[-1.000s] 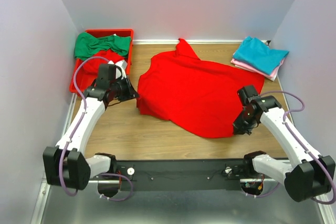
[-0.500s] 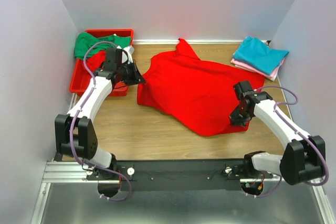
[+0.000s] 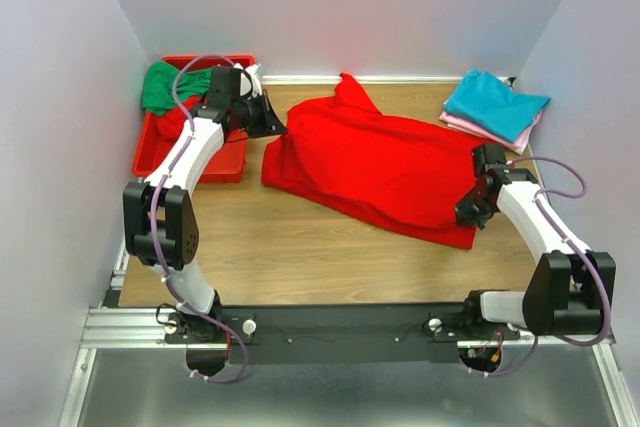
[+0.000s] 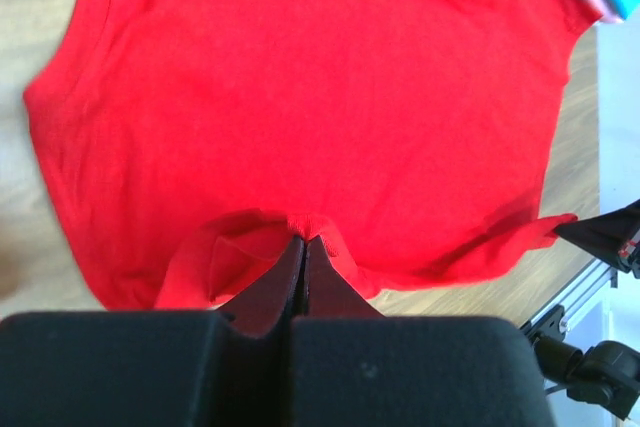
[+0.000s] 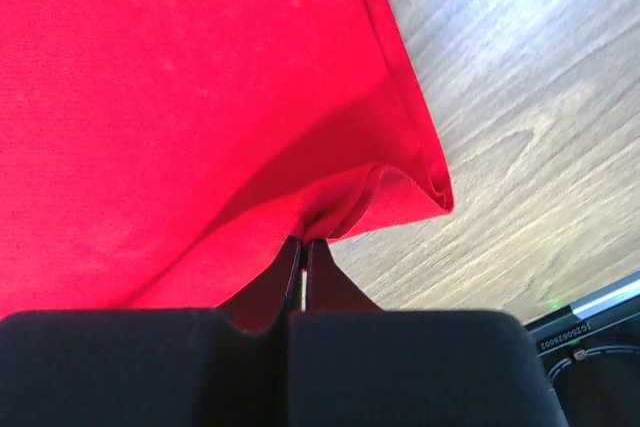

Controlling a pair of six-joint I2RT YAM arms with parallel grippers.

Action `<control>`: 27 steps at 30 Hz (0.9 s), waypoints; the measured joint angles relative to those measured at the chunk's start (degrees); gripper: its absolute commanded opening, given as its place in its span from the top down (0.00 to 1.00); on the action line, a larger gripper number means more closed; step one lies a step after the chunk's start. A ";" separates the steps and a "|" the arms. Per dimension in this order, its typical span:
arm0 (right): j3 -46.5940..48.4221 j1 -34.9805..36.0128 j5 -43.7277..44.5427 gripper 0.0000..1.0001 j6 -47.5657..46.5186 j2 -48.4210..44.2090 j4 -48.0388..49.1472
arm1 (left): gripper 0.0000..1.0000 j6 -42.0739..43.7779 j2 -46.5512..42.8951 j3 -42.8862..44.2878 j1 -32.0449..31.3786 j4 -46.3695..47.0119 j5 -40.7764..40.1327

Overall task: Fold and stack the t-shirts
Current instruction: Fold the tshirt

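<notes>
A bright red t-shirt (image 3: pixel 375 162) lies spread across the middle of the wooden table. My left gripper (image 3: pixel 278 130) is shut on the shirt's left edge, and the left wrist view shows red cloth (image 4: pixel 300 97) bunched at its closed tips (image 4: pixel 304 239). Pinching the shirt's near right corner is my right gripper (image 3: pixel 466 217), shut, with a fold of the red hem (image 5: pixel 400 187) at its tips (image 5: pixel 304 240). A folded teal t-shirt (image 3: pixel 495 104) rests on a pink one (image 3: pixel 478 130) at the back right. A green t-shirt (image 3: pixel 165 87) lies in the bin.
A red plastic bin (image 3: pixel 220 165) stands at the back left, holding the green shirt and more red cloth (image 3: pixel 172 119). Light walls close in the table on three sides. The black rail (image 3: pixel 340 327) with both arm bases runs along the near edge.
The left gripper has moved away and rightward with the shirt's left edge. The right gripper has moved mostly away, pulling the shirt's near edge back. The shirt now lies a little less spread out.
</notes>
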 measured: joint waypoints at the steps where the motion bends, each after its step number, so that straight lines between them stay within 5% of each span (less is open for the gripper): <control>1: 0.22 -0.44 0.00 0.99 -0.35 0.20 0.07 | 1.00 0.02 0.92 1.25 0.00 0.02 0.37; 27: 4.07 -5.40 -0.76 0.99 -3.82 6.43 1.57 | 1.00 1.27 19.37 24.63 0.00 -2.60 5.55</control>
